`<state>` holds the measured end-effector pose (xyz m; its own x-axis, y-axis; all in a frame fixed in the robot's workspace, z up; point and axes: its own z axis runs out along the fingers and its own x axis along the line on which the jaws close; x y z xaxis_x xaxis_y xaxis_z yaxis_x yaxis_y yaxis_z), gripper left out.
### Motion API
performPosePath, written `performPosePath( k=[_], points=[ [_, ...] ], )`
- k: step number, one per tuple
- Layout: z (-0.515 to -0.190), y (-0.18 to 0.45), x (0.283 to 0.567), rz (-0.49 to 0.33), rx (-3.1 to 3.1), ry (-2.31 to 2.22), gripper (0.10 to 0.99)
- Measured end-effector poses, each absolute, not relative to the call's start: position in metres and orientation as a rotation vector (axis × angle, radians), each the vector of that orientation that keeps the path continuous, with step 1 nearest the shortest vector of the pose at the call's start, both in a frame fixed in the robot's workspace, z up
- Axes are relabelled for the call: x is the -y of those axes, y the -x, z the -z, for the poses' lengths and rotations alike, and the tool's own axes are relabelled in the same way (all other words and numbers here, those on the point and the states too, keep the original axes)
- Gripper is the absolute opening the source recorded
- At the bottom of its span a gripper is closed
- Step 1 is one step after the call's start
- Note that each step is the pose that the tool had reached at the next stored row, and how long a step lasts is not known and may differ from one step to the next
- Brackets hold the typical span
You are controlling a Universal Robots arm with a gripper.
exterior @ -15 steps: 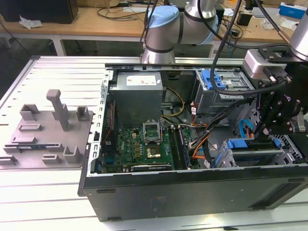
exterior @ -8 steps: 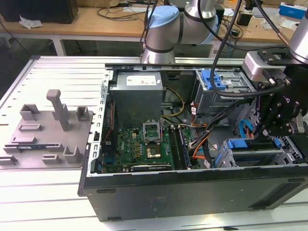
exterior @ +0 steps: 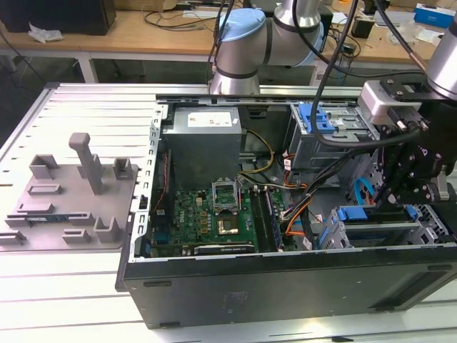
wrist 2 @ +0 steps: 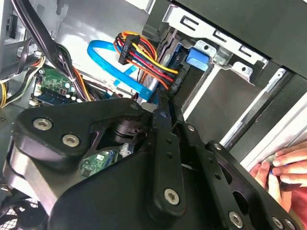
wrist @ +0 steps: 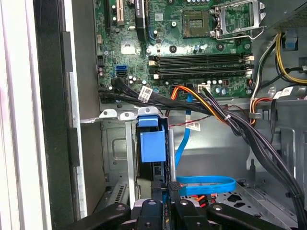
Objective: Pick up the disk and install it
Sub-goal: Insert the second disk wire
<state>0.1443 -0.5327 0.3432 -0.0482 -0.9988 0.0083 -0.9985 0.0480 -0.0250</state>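
Arm reaches down, jaws point(exterior: 408, 187) shut, above the disk point(exterior: 371, 218) in its bay

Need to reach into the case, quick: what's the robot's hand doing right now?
Hand: closed, fingertips together, right by the disk standing in the drive bay; whether it pinches the disk's edge cannot be told.

a slatted grey metal table point(exterior: 78, 107) fills the exterior view. at the frame's left a grey fixture plate point(exterior: 64, 207) with upright blocks and a post lies flat on it. centre to right, an open black computer case point(exterior: 285, 286) rests on the same slats, just beside the plate.
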Motion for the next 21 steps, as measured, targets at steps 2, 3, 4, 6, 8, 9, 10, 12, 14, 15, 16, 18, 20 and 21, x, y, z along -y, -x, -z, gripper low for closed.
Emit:
performPosePath(
  k=[2,3,4,6,8,9,10,12,14,15,16,18,20,21],
  points=[
    [-0.342,-0.144,0.533,0.037,-2.263,2.163,0.161],
    [-0.342,-0.144,0.533,0.037,-2.262,2.164,0.161],
    [-0.341,-0.144,0.533,0.037,-2.259,2.167,0.161],
    [-0.34,-0.144,0.533,0.037,-2.256,2.17,0.161],
    [-0.338,-0.144,0.533,0.036,-2.254,2.174,0.161],
    [-0.338,-0.144,0.533,0.036,-2.253,2.175,0.161],
    [-0.338,-0.144,0.533,0.035,-2.252,2.175,0.161],
    [-0.349,-0.144,0.533,0.036,-2.253,2.175,0.173],
    [-0.361,-0.144,0.533,0.036,-2.253,2.176,0.294],
    [-0.364,-0.144,0.532,0.037,-2.253,2.176,0.353],
    [-0.365,-0.144,0.532,0.038,-2.253,2.176,0.353],
    [-0.366,-0.144,0.532,0.038,-2.253,2.176,0.42],
    [-0.367,-0.144,0.531,0.041,-2.255,2.178,0.42],
    [-0.367,-0.144,0.531,0.042,-2.255,2.178,0.42]
  ],
)
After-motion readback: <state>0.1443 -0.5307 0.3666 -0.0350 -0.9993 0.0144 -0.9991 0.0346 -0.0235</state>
